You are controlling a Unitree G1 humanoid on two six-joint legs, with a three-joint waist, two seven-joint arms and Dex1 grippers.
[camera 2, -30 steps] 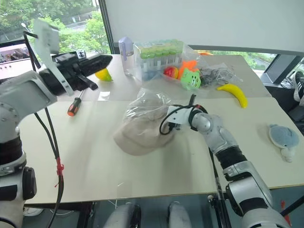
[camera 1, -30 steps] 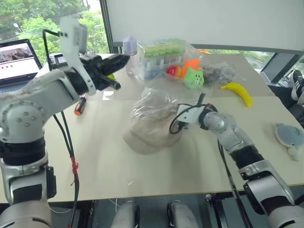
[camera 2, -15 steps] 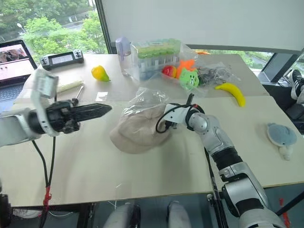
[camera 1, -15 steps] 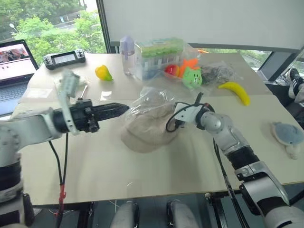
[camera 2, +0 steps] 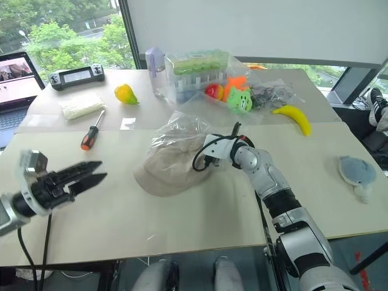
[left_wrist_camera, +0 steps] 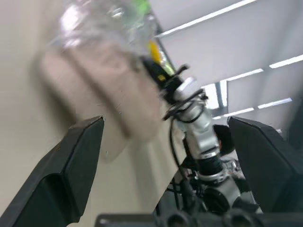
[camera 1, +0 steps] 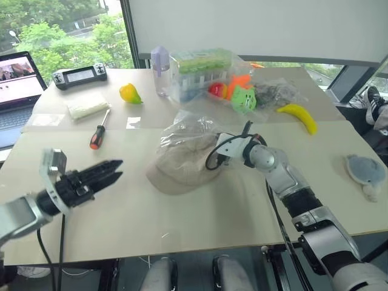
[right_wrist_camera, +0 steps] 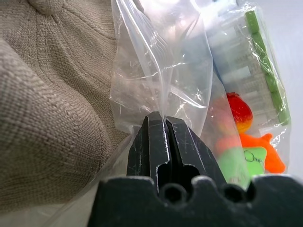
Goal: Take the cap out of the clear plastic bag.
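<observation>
Pale beige table by a window carries the work near its middle: the cap lies there with its far part under the clear plastic bag and its near rim poking out toward the front edge, so I judge the job partly done, the cap not yet free. The right gripper has its fingers pinched together on a fold of the bag at the cap's right side. The left gripper hangs with jaws spread wide and nothing in them, well apart from the cap toward the table's left front corner. No brand, label or writing can be read anywhere.
</observation>
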